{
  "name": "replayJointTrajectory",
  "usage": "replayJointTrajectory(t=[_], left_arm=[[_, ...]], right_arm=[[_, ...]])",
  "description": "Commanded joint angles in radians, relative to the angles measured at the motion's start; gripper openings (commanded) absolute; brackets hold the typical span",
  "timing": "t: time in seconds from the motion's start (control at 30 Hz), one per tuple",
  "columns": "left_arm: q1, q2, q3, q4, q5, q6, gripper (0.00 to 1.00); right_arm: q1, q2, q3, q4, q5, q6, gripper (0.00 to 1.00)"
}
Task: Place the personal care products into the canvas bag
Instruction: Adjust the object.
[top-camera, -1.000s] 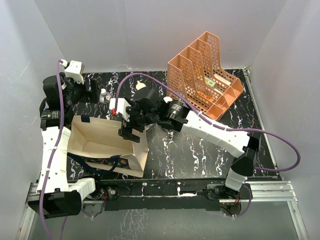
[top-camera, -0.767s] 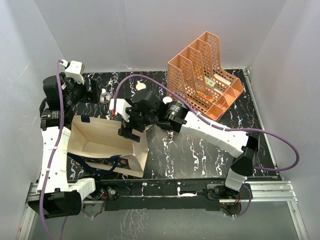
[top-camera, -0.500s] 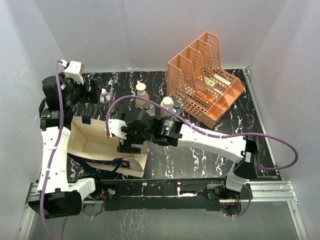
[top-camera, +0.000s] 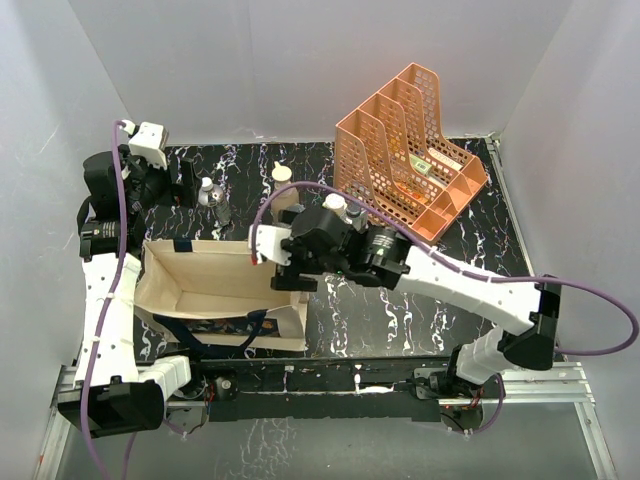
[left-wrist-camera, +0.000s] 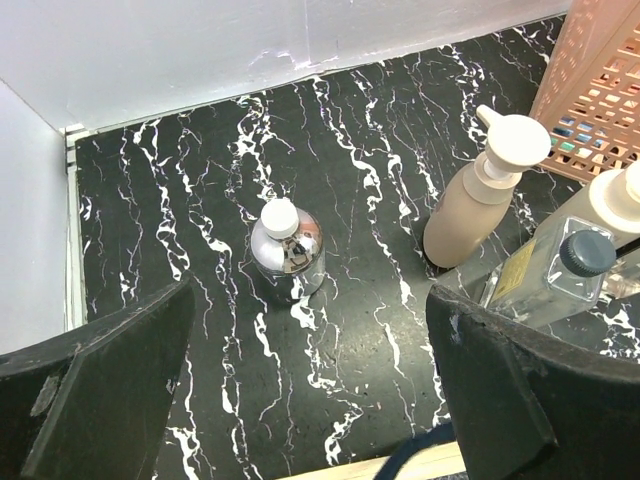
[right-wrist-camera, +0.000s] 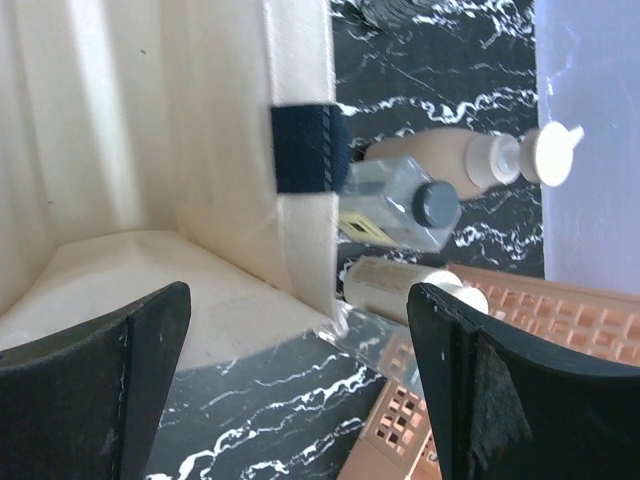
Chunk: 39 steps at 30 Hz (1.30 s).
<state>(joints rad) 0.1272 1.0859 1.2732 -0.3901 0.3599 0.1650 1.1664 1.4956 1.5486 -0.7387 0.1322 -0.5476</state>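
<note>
The canvas bag (top-camera: 205, 285) stands open at the left, its navy handle (right-wrist-camera: 308, 148) on the rim. My right gripper (top-camera: 290, 272) hangs open over the bag's right end, with nothing between its fingers (right-wrist-camera: 95, 375). Just past that end stand a clear glass bottle (right-wrist-camera: 395, 210), a tan bottle with a cream pump cap (right-wrist-camera: 450, 160) and a cream bottle (right-wrist-camera: 400, 285). My left gripper (left-wrist-camera: 310, 400) is open and empty behind the bag's far rim, facing the silver bottle (left-wrist-camera: 286, 255). The tan bottle (left-wrist-camera: 480, 195) and the glass bottle (left-wrist-camera: 555, 270) stand to the right of it.
A peach mesh file organizer (top-camera: 410, 150) stands at the back right, close to the cream bottle. White walls enclose the black marbled table (top-camera: 400, 310) on three sides. The right arm stretches across the table's middle.
My right gripper dipped into the bag's right end, then moved right and back, and the bag now stands wider with its right edge further right. The left arm has not moved.
</note>
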Motion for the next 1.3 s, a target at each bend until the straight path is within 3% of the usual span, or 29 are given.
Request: replayJointTrajectory(t=[0.0,0.33,0.47,0.7,0.93,1.27], left_arm=[[0.008,0.009,0.014,-0.008,0.025,0.039,0.97],[0.016,0.037,0.052,-0.048,0.116,0.062,0.97],[0.034,0.040,0.070,-0.057,0.175,0.044,0.97],[0.062,0.014,0.058,-0.049,0.190,0.028,0.97],[0.066,0.013,0.059,-0.043,0.209,0.022,0.97],[0.066,0.016,0.044,-0.029,0.234,0.010,0.97]], right_arm=[[-0.082,-0.112,-0.022,-0.032,-0.018,-0.043,0.93],[-0.291,-0.287,-0.094,-0.097,-0.148,-0.024,0.93],[-0.285,-0.264,-0.029,-0.101,-0.364,0.022,0.93],[-0.171,-0.167,0.079,-0.073,-0.487,0.048,0.90],[-0.036,-0.053,0.117,0.032,-0.281,0.163,0.85],[0.018,0.045,0.102,0.065,0.056,0.069,0.80]])
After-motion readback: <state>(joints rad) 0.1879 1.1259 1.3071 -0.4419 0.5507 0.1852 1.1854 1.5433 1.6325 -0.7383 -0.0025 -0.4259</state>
